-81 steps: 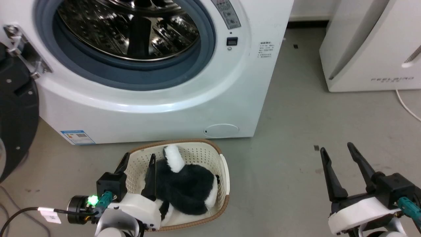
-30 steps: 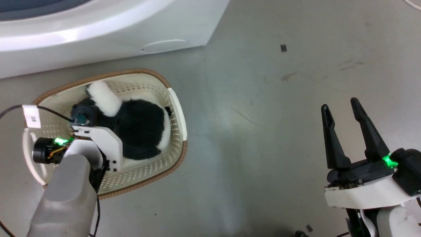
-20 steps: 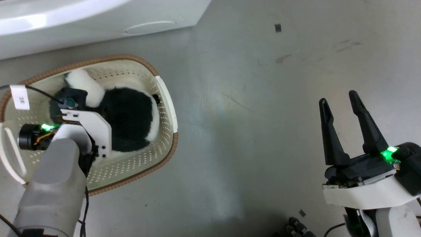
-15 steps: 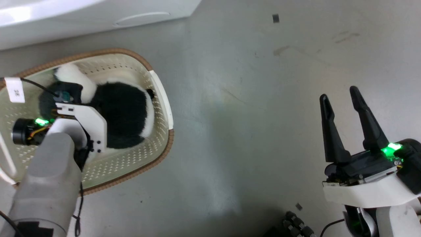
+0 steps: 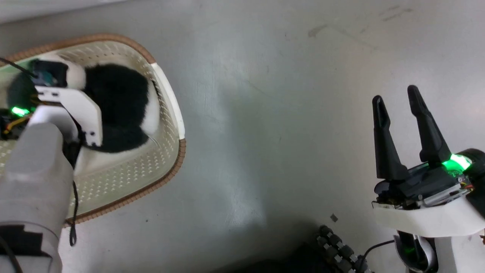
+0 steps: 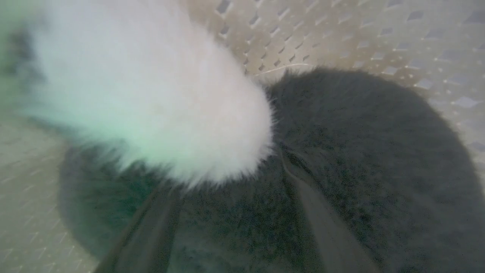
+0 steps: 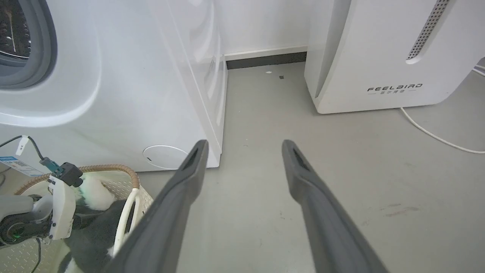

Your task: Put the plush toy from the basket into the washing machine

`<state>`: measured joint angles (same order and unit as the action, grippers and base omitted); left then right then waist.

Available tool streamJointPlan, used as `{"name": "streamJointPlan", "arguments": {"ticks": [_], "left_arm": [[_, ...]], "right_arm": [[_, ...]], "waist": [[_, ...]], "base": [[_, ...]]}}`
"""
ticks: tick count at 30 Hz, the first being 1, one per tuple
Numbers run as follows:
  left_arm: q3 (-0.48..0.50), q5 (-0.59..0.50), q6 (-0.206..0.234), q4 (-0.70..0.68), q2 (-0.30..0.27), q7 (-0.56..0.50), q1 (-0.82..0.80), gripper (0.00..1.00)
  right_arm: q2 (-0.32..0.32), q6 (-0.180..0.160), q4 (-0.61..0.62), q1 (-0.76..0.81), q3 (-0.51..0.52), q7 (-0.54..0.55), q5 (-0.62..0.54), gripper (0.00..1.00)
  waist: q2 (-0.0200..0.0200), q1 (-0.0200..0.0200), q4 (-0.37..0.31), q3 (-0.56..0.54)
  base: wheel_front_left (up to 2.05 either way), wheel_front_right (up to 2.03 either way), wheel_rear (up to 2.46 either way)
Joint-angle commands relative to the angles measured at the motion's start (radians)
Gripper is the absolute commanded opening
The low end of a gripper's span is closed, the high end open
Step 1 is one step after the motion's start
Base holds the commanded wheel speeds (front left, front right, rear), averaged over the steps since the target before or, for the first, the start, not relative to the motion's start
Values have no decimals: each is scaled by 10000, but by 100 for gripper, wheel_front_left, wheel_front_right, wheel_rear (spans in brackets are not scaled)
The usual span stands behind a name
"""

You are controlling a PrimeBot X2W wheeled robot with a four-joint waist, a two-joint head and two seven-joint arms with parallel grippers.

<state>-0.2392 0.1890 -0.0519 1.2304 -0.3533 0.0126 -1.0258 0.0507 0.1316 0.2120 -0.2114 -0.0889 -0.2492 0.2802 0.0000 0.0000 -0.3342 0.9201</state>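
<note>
1. Head view: the plush toy [image 5: 117, 94] lies in the basket [image 5: 168, 113]. My right gripper [image 5: 396, 98] is wide open, empty.
2. Left wrist view: my left gripper [image 6: 227, 178] is open, 2 fingers [image 6: 326, 227] pressed into the black fur, straddling the body.
3. Right wrist view: the washing machine [image 7: 113, 94] stands just behind the basket. The toy should be soft and light; grip deep in the body.

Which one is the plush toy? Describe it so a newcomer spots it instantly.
Start at the big white washing machine. On the floor in front of it sits a cream perforated basket with a brown rim. The plush toy lies inside: the only furry thing, black with white patches.
</note>
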Motion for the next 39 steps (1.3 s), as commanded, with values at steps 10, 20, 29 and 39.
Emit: {"name": "streamJointPlan", "arguments": {"ticks": [10, 20, 29, 39], "left_arm": [[-287, 221, -315, 511, 119, 136, 198, 0], [-226, 652, -400, 545, 875, 1139, 1170, 0], [-73, 1194, -603, 267, 1850, 2361, 2540, 0], [321, 1382, -574, -2229, 2282, 2489, 4844, 0]], "right_arm": [[-5, -9, -87, -260, -9, -126, -38, 100], [-5, -9, -453, -54, 140, -126, -424, 100], [-5, -9, -1083, 633, 776, -126, -888, 100], [-5, -9, -1472, 1391, 1127, -126, -1194, 100]], "waist": [[0, 0, 67, -142], [0, 0, 485, -1861], [0, 0, 1194, -4137], [0, 0, 2158, -6094]], "base": [[0, 0, 0], [0, 0, 0], [0, 0, 0], [0, 0, 0]]}}
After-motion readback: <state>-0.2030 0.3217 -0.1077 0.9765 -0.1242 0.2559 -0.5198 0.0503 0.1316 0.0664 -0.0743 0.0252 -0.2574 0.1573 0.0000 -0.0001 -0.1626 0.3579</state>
